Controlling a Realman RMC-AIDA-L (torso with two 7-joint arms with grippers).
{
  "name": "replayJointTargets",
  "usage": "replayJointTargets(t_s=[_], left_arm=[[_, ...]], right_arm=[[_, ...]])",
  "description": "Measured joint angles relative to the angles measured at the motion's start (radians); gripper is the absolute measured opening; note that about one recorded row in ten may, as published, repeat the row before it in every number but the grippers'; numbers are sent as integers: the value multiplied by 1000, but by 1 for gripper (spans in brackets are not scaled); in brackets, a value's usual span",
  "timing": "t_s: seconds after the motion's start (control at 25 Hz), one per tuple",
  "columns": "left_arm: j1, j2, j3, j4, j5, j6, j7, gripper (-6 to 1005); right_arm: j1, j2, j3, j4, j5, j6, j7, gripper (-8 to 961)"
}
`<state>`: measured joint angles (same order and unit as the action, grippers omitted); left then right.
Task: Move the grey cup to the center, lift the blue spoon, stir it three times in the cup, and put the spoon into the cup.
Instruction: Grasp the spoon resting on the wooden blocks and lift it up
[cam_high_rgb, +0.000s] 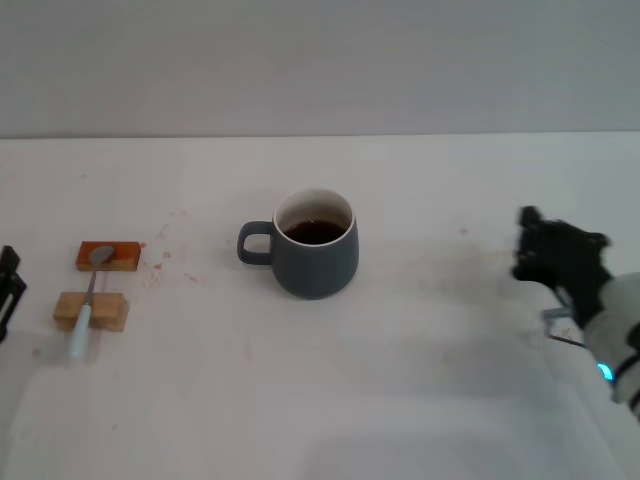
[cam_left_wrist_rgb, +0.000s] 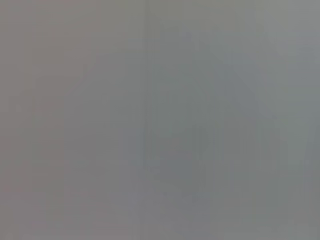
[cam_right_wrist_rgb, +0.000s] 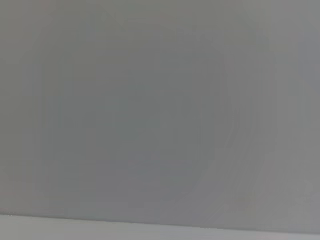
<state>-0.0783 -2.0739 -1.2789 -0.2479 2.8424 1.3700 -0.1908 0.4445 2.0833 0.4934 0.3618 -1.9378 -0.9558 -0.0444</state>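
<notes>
— Nearest the head camera, what sits at the lower right edge?
— Robot's right gripper (cam_high_rgb: 545, 250), black, on a white wrist with a small blue light; it hovers over the white table (cam_high_rgb: 420, 400), well apart from everything else. Whether its fingers are spread or closed, I cannot tell.
— And the left gripper (cam_high_rgb: 8, 290)?
— Only a black sliver at the left-centre edge, near the blocks. Its state cannot be told either.
— Where are the task's things?
— Rounded dark blue-grey ceramic mug (cam_high_rgb: 315, 244) with white inside and dark brown liquid stands upright at frame centre, loop handle pointing to frame left. Slim spoon with a silver bowl and pale blue handle (cam_high_rgb: 88, 305) lies at left, bridging an orange block (cam_high_rgb: 108, 256) and a tan wooden block (cam_high_rgb: 92, 311), bowl on the orange one.
— Open room?
— Bare tabletop all round the mug and across the whole lower frame.
— The wrist views?
— Both show only plain grey; the right one adds a pale strip along its bottom edge. Mug, spoon and blocks appear in the head view alone.
</notes>
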Motion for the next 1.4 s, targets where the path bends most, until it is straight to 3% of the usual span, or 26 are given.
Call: replayJointTargets(t_s=[0.28,0.6,1.4], left_arm=[[47,-2,160,-19,-1,-2,-18,799],[59,-4,232,-23,-1,-43,-20,798],[38,-5,244,-25,-12,-182,-19,795]], right_arm=[[-68,-1,85,-59,3,-69,0,-1],[-97,-3,100,-69,41,-126,0,-1],[-90,-2,100,-63,42,-121,2,-2]])
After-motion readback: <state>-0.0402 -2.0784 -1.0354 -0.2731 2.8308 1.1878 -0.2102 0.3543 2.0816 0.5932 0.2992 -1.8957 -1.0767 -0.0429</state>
